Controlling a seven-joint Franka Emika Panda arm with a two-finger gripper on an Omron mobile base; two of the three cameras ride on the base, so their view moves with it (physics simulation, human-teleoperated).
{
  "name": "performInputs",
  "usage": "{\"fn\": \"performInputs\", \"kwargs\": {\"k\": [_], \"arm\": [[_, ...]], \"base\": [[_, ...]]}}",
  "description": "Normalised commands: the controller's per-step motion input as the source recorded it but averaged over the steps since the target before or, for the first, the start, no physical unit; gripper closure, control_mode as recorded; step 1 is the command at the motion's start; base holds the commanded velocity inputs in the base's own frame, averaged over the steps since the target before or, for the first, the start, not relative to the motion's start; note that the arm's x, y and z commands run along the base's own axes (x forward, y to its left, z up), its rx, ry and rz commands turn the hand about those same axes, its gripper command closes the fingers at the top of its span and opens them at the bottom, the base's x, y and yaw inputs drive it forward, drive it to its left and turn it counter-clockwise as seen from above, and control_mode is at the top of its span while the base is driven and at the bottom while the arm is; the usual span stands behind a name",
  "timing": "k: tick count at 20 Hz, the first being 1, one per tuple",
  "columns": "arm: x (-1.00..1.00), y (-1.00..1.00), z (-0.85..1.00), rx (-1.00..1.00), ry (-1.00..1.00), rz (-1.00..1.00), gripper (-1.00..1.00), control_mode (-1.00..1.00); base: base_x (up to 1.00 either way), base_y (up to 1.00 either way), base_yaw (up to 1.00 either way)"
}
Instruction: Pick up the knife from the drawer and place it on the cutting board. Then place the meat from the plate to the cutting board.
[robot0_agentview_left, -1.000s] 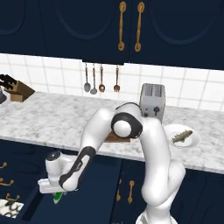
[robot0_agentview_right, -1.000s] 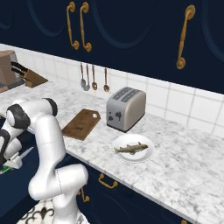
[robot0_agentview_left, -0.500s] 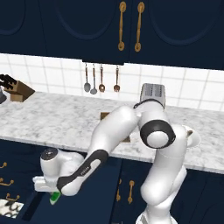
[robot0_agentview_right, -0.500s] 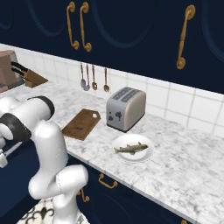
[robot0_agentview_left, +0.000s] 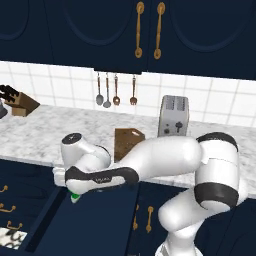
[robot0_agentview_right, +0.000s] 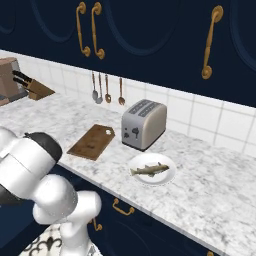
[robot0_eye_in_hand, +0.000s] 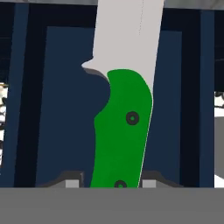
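Below the grey marble desk (robot0_agentview_left: 45, 132), the wide navy-blue drawer (robot0_agentview_left: 85, 225) stands open. Over it, the tool (robot0_eye_in_hand: 111, 183) is clamped on the small green-handled knife (robot0_eye_in_hand: 122, 127), pale blade pointing away from the hand.

The white arm reaches from the lower right across to the left, its hand low over the open drawer (robot0_agentview_left: 85, 220) just below the edge of the marble desk (robot0_agentview_left: 45, 132). A bit of the knife (robot0_agentview_left: 75, 197) shows green under the hand; the fingers themselves are hidden by the wrist. On the desk the cutting board (robot0_agentview_left: 128, 143) lies just left of the toaster (robot0_agentview_left: 173, 116). A knife block (robot0_agentview_left: 17, 100) stands far left. Utensils (robot0_agentview_left: 115, 90) hang on the tiled wall under dark navy cabinets (robot0_agentview_left: 150, 30).
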Motion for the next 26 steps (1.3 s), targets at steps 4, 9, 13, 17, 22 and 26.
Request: {"fn": "performInputs", "kwargs": {"k": [4, 9, 13, 17, 22, 26], "arm": [[0.58, -0.97, 0.41, 0.01, 0.07, -0.07, 1.00, -1.00], [0.94, -0.80, 0.01, 0.00, 0.15, -0.02, 1.00, -1.00], [1.00, -0.54, 0.00, 0.00, 0.13, 0.00, 1.00, -1.00], [1.00, -0.24, -0.02, 0.00, 0.11, 0.00, 1.00, -1.00], [1.00, -0.01, -0.30, -0.01, 0.05, 0.00, 1.00, -1.00], [0.83, -0.32, -0.28, -0.01, 0.00, 0.00, 1.00, -1.00]], "base": [[0.00, 0.00, 0.00], [0.00, 0.00, 0.00], [0.00, 0.00, 0.00], [0.00, 0.00, 0.00], [0.00, 0.00, 0.00], [0.00, 0.00, 0.00]]}}
